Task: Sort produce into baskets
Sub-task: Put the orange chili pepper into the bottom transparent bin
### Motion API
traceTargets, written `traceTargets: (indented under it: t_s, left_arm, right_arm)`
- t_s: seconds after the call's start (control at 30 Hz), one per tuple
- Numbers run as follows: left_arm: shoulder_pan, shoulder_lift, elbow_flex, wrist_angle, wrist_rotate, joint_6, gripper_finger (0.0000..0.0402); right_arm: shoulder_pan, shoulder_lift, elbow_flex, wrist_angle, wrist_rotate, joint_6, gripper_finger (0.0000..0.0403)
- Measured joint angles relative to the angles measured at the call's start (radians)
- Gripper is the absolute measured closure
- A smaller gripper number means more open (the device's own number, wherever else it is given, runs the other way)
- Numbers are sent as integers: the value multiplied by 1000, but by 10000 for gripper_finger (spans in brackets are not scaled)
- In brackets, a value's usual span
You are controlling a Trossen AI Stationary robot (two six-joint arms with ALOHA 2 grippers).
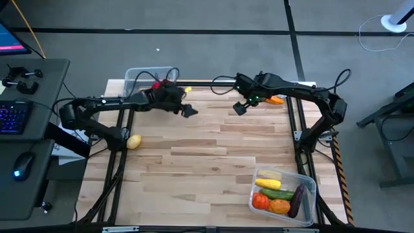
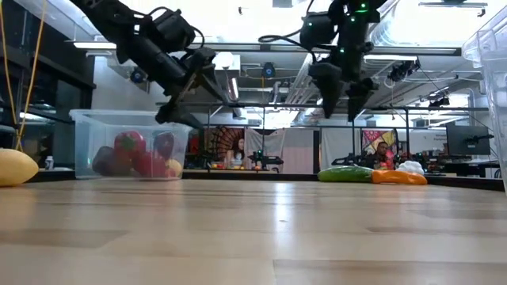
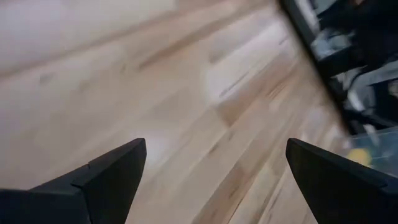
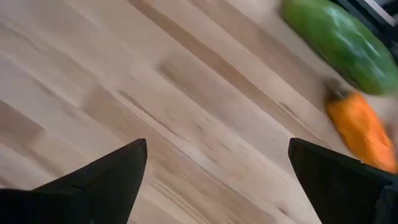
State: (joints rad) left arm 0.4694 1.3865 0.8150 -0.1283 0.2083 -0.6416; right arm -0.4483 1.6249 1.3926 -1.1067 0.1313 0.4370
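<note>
My left gripper [image 1: 188,110] [image 3: 214,180] hangs open and empty above the bare tabletop, just right of the far-left clear basket [image 1: 143,79], which holds red produce [image 2: 131,150]. My right gripper [image 1: 240,108] [image 4: 217,180] hangs open and empty above the table, near a green cucumber [image 4: 339,40] and an orange pepper [image 4: 364,130] that lie on the table at the far edge. A yellow lemon-like piece [image 1: 134,141] lies on the table at the left. The near-right clear basket [image 1: 309,188] holds several pieces.
The table's dark frame rails run along its left side [image 1: 119,139] and right side [image 1: 299,129]. A desk with keyboard [image 1: 14,118] and mouse stands left of the table. A white piece [image 2: 409,166] lies behind the orange pepper. Bare wood [image 1: 207,162] spreads across the table's middle.
</note>
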Motion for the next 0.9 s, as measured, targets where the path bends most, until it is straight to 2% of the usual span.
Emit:
traceTargets:
  t_s: [0.1,0.17,0.4,0.53,0.73,0.9]
  left_arm:
    - [63,0,0,79,64,52,27]
    - [100,0,0,133,87,80,27]
    - [207,0,1,312,237,112,27]
    - [226,0,1,352,292,90,27]
    - [174,0,0,325,340,75,27]
    - [116,0,0,327,336,67,27]
  right_arm:
    - [0,-6,-6,-69,53,34,20]
    - [-1,-32,-42,-53,68,94,20]
    - [32,-161,-303,127,64,548,20]
    - [73,-191,-397,240,19,719,20]
    - [119,-192,-398,286,9,789,20]
    - [124,-192,-361,290,15,713,20]
